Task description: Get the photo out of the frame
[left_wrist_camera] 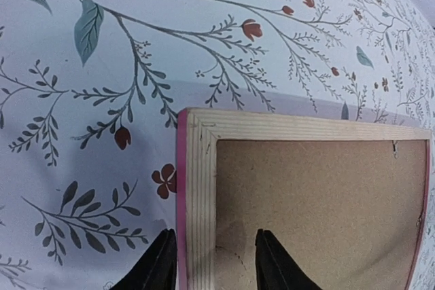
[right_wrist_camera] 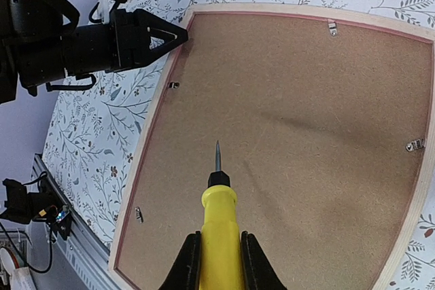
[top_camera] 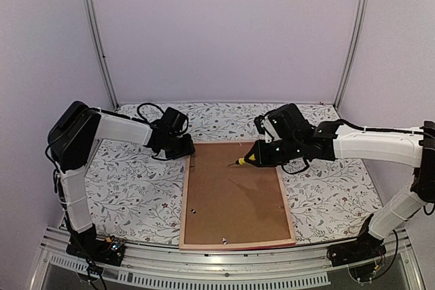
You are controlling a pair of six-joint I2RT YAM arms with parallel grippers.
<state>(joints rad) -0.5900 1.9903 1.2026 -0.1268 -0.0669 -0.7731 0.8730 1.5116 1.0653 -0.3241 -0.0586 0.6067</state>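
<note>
Top view: the frame lies face down, centred at the bench near edge. The board is uppermost; the photo is hidden, presumably beneath it.

Left wrist: left jaws stand parted astride the frame's left rail, not closed on it, likely to steady it.

Right wrist: right jaws clamp a screwdriver, tip over the board, probably for the clips.

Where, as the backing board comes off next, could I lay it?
Bare floral tablecloth lies left and right of the pink-edged wooden frame. Crowded: the frame's far edge, where the left fingers straddle its corner and the right fingers hold a yellow-handled screwdriver.
</note>
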